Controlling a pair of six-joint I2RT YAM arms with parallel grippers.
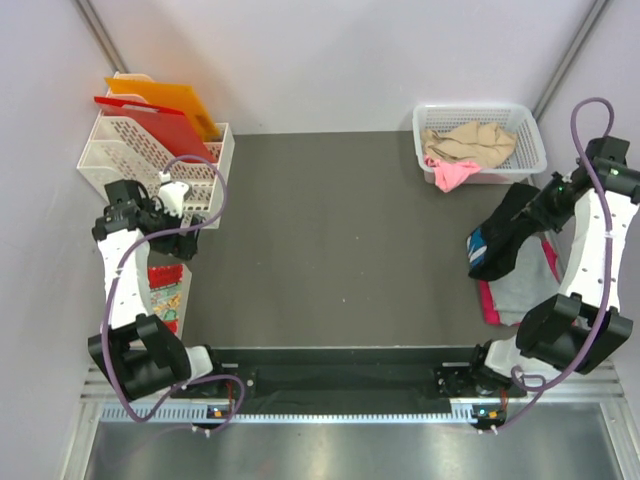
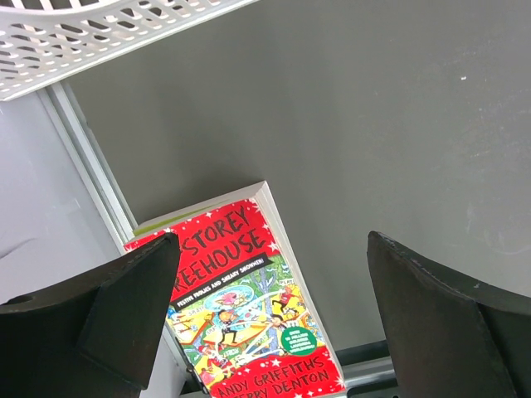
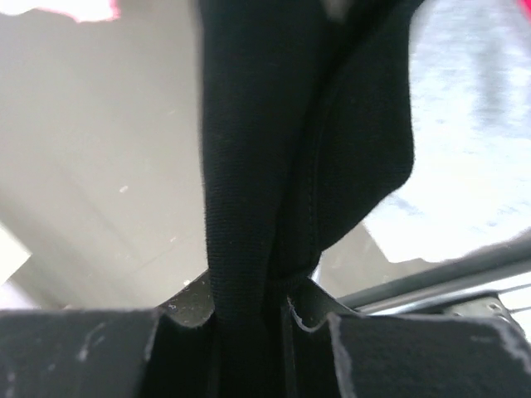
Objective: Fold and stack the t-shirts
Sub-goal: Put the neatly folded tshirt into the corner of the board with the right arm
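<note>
Right hand [image 3: 249, 332] pinches the black t-shirt [image 3: 274, 124]; left hand [image 2: 274, 282] spread over a red book [image 2: 236, 327].

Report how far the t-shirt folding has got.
Done: the grey shirt and magenta shirt, in a folded stack on the mat. In hand: the right hand grips the black shirt, hanging over the grey shirt and magenta shirt. Left: the black shirt, plus the beige shirt and pink shirt in the basket. The left hand is open.
</note>
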